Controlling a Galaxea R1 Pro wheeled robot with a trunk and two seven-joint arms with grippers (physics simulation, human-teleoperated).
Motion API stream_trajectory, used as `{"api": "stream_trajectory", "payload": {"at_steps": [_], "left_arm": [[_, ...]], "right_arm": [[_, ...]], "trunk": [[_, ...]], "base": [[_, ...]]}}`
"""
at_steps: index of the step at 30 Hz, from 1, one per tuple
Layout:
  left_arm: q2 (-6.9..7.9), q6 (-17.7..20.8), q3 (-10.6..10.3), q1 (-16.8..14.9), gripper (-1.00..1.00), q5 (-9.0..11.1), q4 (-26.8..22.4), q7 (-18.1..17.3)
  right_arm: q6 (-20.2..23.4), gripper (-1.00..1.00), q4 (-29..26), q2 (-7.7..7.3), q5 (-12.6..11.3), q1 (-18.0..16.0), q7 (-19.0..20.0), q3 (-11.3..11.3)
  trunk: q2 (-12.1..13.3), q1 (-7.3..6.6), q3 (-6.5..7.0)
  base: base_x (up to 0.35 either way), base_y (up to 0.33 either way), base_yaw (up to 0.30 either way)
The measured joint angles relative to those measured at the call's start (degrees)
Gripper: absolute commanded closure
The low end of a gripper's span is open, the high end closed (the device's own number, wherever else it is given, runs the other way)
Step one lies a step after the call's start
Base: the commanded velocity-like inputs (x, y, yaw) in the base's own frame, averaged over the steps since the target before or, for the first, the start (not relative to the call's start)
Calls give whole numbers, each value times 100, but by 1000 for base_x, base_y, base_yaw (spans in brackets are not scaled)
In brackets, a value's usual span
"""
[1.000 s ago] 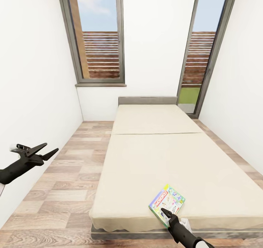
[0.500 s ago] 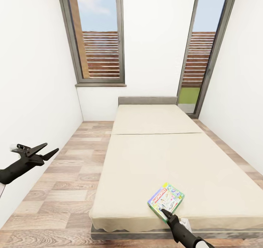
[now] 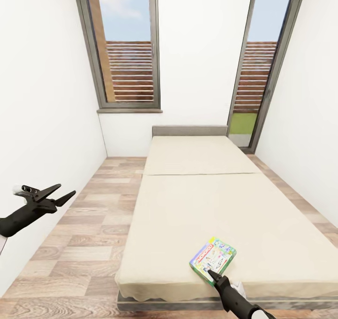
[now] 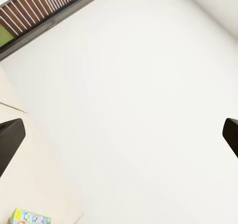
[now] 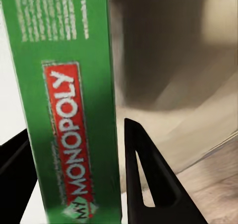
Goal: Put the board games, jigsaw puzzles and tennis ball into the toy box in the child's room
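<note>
Board game point(image 3: 213, 259), a pale green Monopoly box, is pinched by right tool point(image 3: 211, 274); left tool point(image 3: 60, 194) gapes.

Black arms, each ending in a pointed black tool point(image 3: 63, 192).

The left gripper point(image 3: 60, 194) hangs with jaws parted, while the right gripper point(image 3: 212, 275) clamps a box edge.

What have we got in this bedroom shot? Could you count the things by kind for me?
Board games: 1
Beds: 1
Windows: 1
Glass doors: 1
Robot grippers: 2, left gripper and right gripper
Total: 6
</note>
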Motion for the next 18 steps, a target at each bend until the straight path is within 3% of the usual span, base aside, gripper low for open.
{"api": "stream_trajectory", "payload": {"at_steps": [13,18], "left_arm": [[-1,-5,0,0,-100,0,0,0],[-1,-6,0,0,-100,-5,0,0]], "right_arm": [[9,100,-57,-8,-2,4,193,6],[43,100,-699,-9,-38,17,331,40]], "trunk": [[521,-286,234],[722,-396,324]], "base": [[0,0,0],[0,0,0]]}}
